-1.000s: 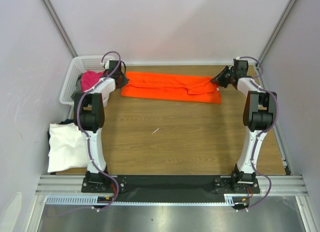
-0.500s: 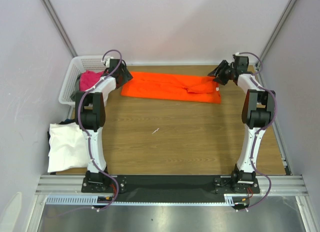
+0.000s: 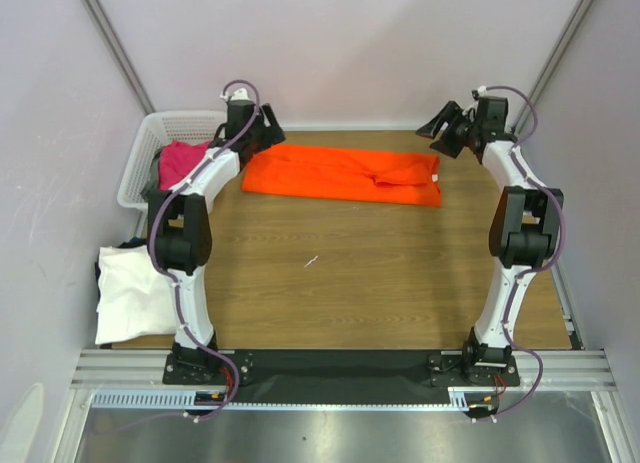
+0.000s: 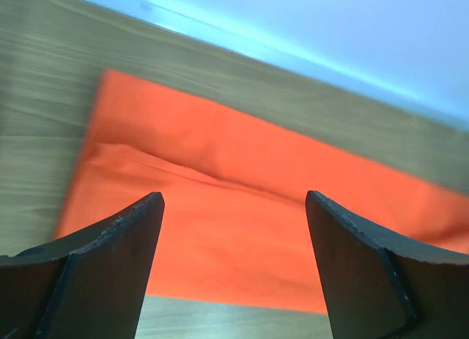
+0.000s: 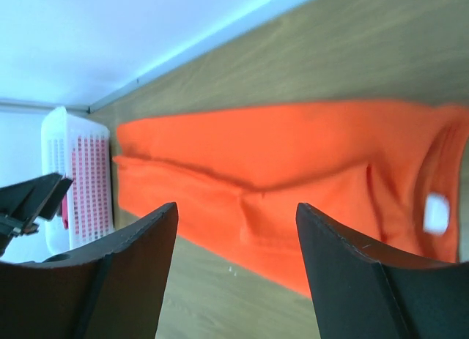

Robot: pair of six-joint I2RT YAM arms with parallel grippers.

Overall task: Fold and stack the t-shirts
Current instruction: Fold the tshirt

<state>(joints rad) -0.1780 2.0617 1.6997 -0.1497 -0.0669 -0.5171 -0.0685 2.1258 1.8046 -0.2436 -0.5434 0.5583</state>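
Note:
The bright orange t-shirt (image 3: 340,175) lies flat as a long, lengthwise-folded strip at the far side of the table. Nothing holds it. My left gripper (image 3: 268,133) hangs open just above its left end. In the left wrist view the orange cloth (image 4: 293,170) fills the space beyond the open left gripper (image 4: 233,200). My right gripper (image 3: 443,124) is open above the shirt's right end. The right wrist view looks along the shirt (image 5: 293,148) past the open right gripper (image 5: 236,207). A white t-shirt (image 3: 130,288) lies at the table's left edge, on top of a dark one (image 3: 108,253).
A white lattice basket (image 3: 150,133) stands at the far left corner with a magenta-pink t-shirt (image 3: 180,158) in it; the basket (image 5: 73,170) also shows in the right wrist view. Grey walls close the far side and both flanks. Bare wooden tabletop (image 3: 340,273) spreads in front of the orange shirt.
Both grippers have gone from shut to open, letting go of the ends of the orange shirt. Both have risen, the left one also moving right along the shirt. The shirt stays flat.

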